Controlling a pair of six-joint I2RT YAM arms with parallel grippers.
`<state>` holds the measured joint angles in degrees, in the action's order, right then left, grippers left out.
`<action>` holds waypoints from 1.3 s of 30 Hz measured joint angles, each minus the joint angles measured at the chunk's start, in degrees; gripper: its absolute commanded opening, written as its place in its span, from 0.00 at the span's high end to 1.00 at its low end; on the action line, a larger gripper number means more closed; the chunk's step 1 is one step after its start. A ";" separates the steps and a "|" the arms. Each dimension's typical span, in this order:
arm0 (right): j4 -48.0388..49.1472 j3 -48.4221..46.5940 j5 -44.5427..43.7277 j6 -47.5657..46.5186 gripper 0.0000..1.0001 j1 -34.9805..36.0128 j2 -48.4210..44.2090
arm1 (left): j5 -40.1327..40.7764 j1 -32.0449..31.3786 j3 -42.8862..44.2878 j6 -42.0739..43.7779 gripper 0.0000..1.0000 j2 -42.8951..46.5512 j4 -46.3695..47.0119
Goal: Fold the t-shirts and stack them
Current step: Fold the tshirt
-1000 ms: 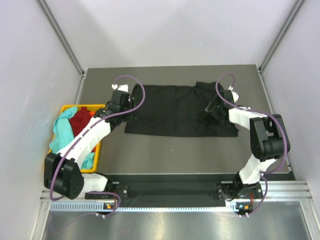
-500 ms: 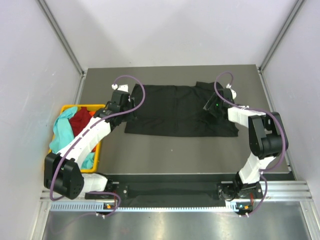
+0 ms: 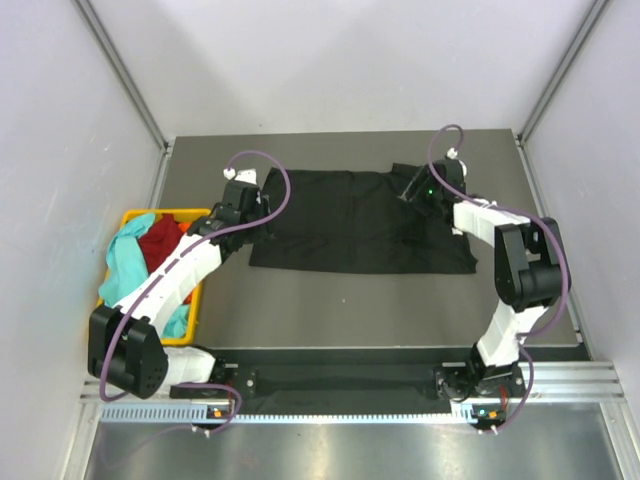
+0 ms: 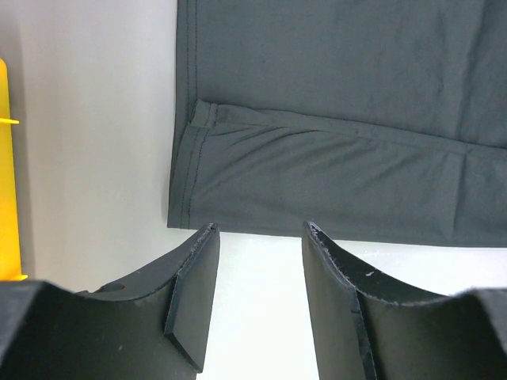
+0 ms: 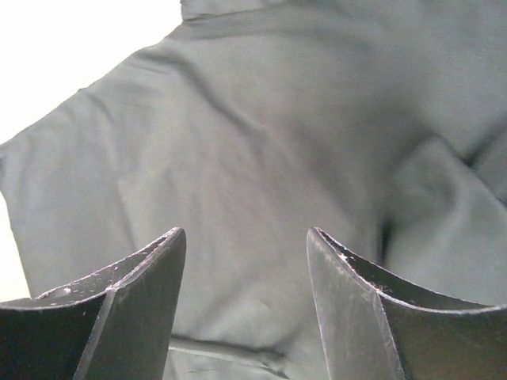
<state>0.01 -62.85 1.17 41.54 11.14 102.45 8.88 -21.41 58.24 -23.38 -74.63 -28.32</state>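
A black t-shirt [image 3: 350,220] lies spread flat across the middle of the grey table. My left gripper [image 3: 256,212] is open and empty at the shirt's left end. In the left wrist view the gripper [image 4: 257,229] sits just short of the hemmed edge of the black t-shirt [image 4: 333,166]. My right gripper [image 3: 414,190] is open and empty over the shirt's far right part. In the right wrist view the gripper [image 5: 245,233] hovers above the wrinkled cloth of the black t-shirt [image 5: 261,150]. A teal t-shirt [image 3: 124,256] and a red t-shirt [image 3: 160,240] lie in the basket. An orange one is in view beside them.
The yellow plastic basket [image 3: 165,212] stands at the table's left edge, under my left arm; its rim shows in the left wrist view [image 4: 4,158]. Grey walls enclose the table on three sides. Bare table [image 3: 340,300] lies between the shirt and the arm bases.
My right gripper has moved away from me toward the far edge, over the shirt's upper right part. The left arm and the shirt have not moved.
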 measured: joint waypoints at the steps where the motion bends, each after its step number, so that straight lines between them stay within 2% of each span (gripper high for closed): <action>1: 0.37 -0.55 0.92 -0.02 0.37 0.04 0.46 | 0.00 0.00 0.00 0.00 0.49 0.00 0.00; 6: 0.15 -3.06 3.96 -1.05 0.37 0.48 2.10 | 0.00 0.00 0.00 0.00 0.49 0.02 0.00; 13: -6.16 -4.59 2.12 -2.89 0.35 0.72 1.42 | -0.04 0.04 -0.02 0.00 0.49 0.02 0.00; 23: -9.99 1.70 -0.20 -4.04 0.35 0.72 -1.38 | -0.07 0.11 -0.02 0.00 0.49 0.02 0.00; 39: -11.17 3.37 -4.20 -4.00 0.36 0.70 -1.60 | -0.09 0.11 -0.35 0.00 0.49 0.24 0.00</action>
<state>-11.16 -59.48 -3.03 37.54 11.84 100.86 8.80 -21.30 57.89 -23.38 -74.39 -28.32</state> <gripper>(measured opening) 0.647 0.512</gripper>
